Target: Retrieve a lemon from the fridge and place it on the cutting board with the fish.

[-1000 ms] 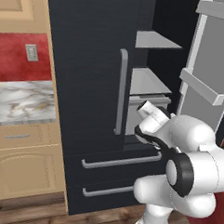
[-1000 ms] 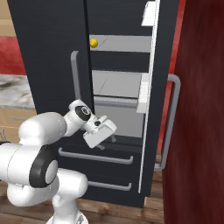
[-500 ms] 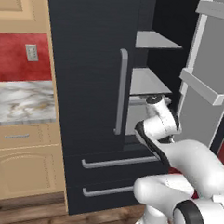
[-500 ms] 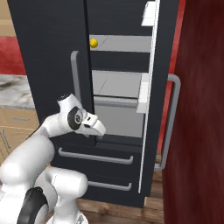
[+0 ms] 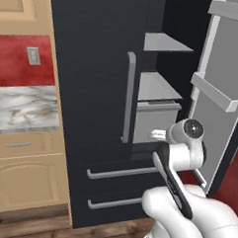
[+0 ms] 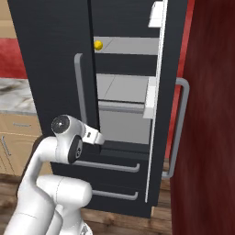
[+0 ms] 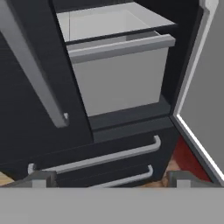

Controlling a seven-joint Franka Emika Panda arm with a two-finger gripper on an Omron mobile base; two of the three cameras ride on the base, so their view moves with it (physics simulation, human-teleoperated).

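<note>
The black fridge (image 5: 93, 90) stands with its left door shut and its right door (image 5: 216, 96) swung open. A small yellow lemon (image 6: 97, 45) rests at the left end of an upper grey shelf inside. My gripper (image 6: 96, 137) hangs well below that shelf, level with the grey bin (image 6: 124, 124), and points into the opening. In the hand view its fingertips (image 7: 41, 178) stand far apart, open, with nothing between them, facing the bin (image 7: 118, 78). The gripper (image 5: 153, 135) is just right of the left door's handle (image 5: 128, 96). The cutting board and fish are out of view.
Two black drawers with grey handles (image 5: 123, 173) sit under the fridge opening. A marble counter (image 5: 22, 108) over tan cabinets (image 5: 24, 180) lies to the left. The open door's inner racks (image 5: 214, 94) and a dark red wall (image 6: 211, 114) bound the right side.
The arm has refolded: its elbow dropped low and the wrist turned, so the hand now points level into the fridge at bin height. The jaws stayed wide open.
</note>
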